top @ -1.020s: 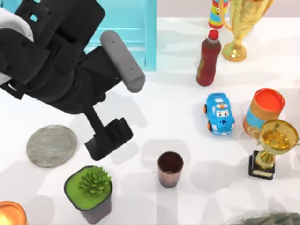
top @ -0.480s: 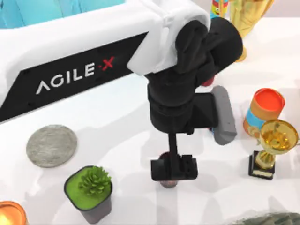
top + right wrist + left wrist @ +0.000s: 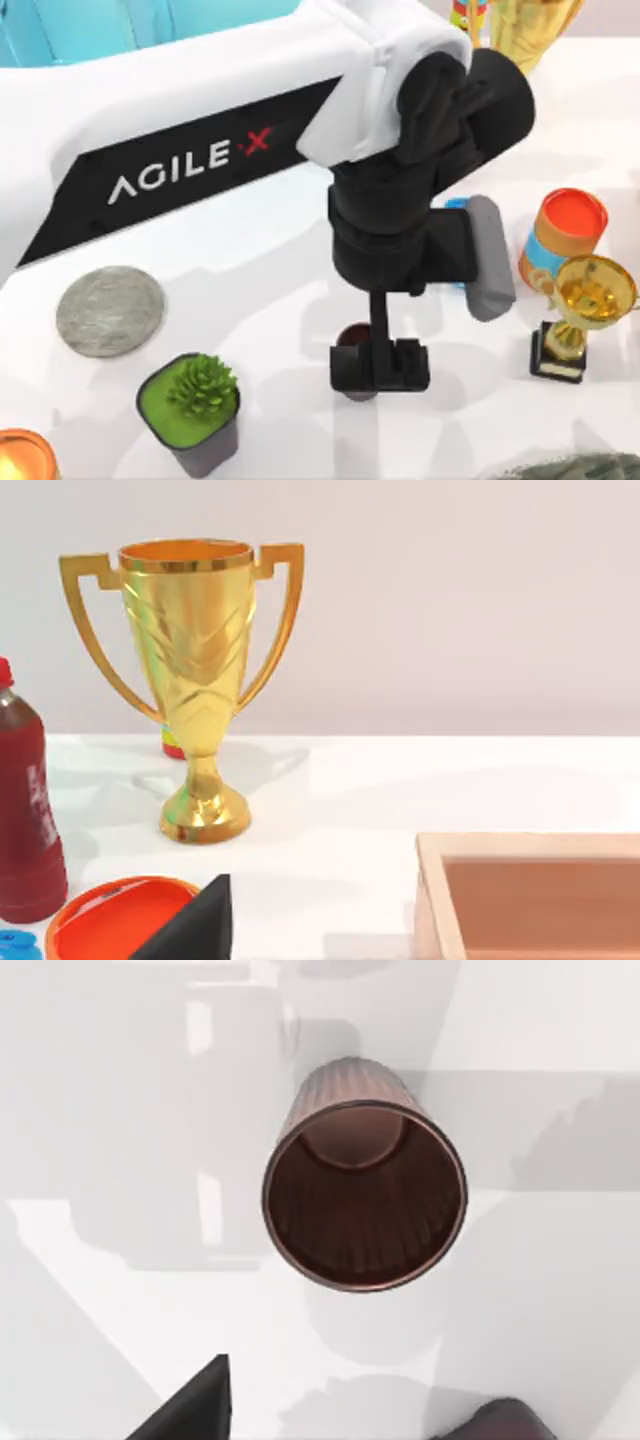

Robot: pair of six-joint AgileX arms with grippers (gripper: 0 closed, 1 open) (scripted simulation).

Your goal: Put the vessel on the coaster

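Note:
The vessel [image 3: 352, 336] is a copper-brown ribbed tumbler standing upright at the table's front middle. My left gripper [image 3: 380, 366] hangs just over it and covers most of it in the top view. In the left wrist view I look down into the vessel's [image 3: 365, 1200] dark inside. The left gripper [image 3: 350, 1422] is open, its two fingertips [image 3: 200, 1412] set wide apart, and the vessel lies ahead of them, not between them. The coaster [image 3: 110, 310], a flat mottled grey disc, lies bare at the left. My right gripper [image 3: 198, 932] is parked at the front right.
A square dark plant pot [image 3: 190, 402] stands between coaster and vessel. At the right are an orange-lidded can [image 3: 565, 235] and a gold trophy [image 3: 585, 300]. A larger trophy [image 3: 200, 680], a red bottle [image 3: 25, 810] and a wooden box [image 3: 530, 890] stand near the right arm.
My left arm swung from the left side across to the vessel, then shifted slightly right and forward over it. The vessel and coaster have not moved.

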